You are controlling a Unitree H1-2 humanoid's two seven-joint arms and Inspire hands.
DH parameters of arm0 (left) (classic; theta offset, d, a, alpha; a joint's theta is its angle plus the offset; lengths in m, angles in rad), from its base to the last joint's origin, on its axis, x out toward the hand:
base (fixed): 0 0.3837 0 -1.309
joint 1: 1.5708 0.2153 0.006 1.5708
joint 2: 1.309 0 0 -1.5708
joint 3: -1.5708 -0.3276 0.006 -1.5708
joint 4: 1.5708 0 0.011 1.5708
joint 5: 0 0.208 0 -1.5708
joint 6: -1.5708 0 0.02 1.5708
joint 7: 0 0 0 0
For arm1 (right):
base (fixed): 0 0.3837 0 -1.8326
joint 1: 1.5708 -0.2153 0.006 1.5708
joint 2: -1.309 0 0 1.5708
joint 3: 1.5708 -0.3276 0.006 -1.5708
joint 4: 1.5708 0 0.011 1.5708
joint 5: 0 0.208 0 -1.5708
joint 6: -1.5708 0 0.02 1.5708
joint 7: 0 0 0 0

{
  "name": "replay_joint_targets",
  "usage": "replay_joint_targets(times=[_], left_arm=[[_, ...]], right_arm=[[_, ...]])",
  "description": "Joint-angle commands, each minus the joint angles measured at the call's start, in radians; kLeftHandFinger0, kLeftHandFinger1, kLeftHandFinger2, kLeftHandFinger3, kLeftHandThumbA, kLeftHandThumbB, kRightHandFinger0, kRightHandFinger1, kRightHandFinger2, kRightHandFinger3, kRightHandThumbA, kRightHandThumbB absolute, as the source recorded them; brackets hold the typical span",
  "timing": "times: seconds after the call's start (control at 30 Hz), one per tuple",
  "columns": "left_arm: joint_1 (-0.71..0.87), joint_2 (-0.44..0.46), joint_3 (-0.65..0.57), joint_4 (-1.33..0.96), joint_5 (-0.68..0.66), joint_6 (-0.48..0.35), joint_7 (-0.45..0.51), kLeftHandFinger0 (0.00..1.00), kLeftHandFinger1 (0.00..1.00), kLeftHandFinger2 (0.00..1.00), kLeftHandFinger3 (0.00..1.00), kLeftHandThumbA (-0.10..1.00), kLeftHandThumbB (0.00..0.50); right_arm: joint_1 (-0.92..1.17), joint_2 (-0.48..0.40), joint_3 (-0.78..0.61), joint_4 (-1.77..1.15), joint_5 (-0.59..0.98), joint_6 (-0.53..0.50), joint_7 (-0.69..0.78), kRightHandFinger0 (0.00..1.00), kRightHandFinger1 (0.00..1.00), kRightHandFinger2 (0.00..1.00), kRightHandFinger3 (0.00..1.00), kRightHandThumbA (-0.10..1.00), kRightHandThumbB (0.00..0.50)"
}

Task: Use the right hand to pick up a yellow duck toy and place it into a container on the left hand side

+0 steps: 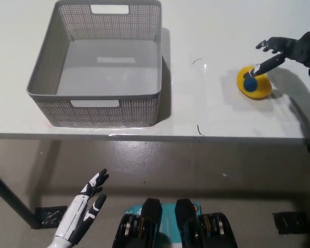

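Yellow duck toy (254, 83) on table (206, 108); black right hand (279, 51) spread above it, fingertip not touching.

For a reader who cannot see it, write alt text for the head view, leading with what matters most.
A black right hand reaches over a yellow duck toy on the right of a white table, fingers spread, not yet holding it. A grey mesh basket with nothing in it sits on the left of the table, and the white left hand hangs open below the table edge.

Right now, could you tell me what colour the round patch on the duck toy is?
Blue, on the yellow duck toy; the head view shows it.
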Motion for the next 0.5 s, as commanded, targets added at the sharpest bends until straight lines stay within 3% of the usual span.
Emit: replay_joint_targets(times=[0.0, 0.17, 0.23, 0.3, 0.4, 0.43, 0.47], left_arm=[[-0.014, 0.003, 0.006, -0.007, -0.015, -0.041, 0.002, 1.00, 1.00, 1.00, 1.00, 1.00, 0.273], [-0.016, 0.002, 0.007, -0.013, -0.010, -0.037, 0.005, 1.00, 1.00, 1.00, 1.00, 1.00, 0.276], [-0.014, 0.003, 0.009, -0.021, -0.009, -0.031, 0.004, 1.00, 1.00, 1.00, 1.00, 1.00, 0.272], [-0.019, 0.004, 0.011, -0.015, -0.013, -0.042, 0.006, 1.00, 1.00, 1.00, 1.00, 1.00, 0.267], [-0.019, 0.005, 0.011, -0.021, -0.005, -0.035, 0.006, 1.00, 1.00, 1.00, 1.00, 1.00, 0.276], [-0.020, 0.005, 0.011, -0.022, -0.005, -0.036, 0.006, 1.00, 1.00, 1.00, 1.00, 1.00, 0.277], [-0.021, 0.005, 0.011, -0.022, -0.004, -0.035, 0.006, 1.00, 1.00, 1.00, 1.00, 1.00, 0.278]], right_arm=[[-0.076, -0.040, -0.008, 0.003, 0.025, -0.028, 0.065, 1.00, 1.00, 1.00, 1.00, 0.98, 0.473], [-0.074, -0.037, 0.001, 0.012, 0.016, -0.042, 0.070, 1.00, 1.00, 1.00, 1.00, 0.98, 0.455], [-0.069, -0.035, -0.003, 0.018, 0.021, -0.048, 0.069, 1.00, 1.00, 1.00, 1.00, 0.96, 0.496], [-0.066, -0.032, -0.006, 0.022, 0.023, -0.046, 0.068, 1.00, 1.00, 1.00, 1.00, 0.92, 0.500], [-0.057, -0.029, -0.005, 0.028, 0.021, -0.039, 0.063, 1.00, 1.00, 1.00, 1.00, 0.89, 0.500], [-0.054, -0.025, -0.001, 0.030, 0.016, -0.040, 0.059, 1.00, 1.00, 1.00, 1.00, 0.89, 0.471], [-0.050, -0.023, 0.002, 0.035, 0.013, -0.046, 0.051, 1.00, 1.00, 1.00, 1.00, 0.90, 0.474]])
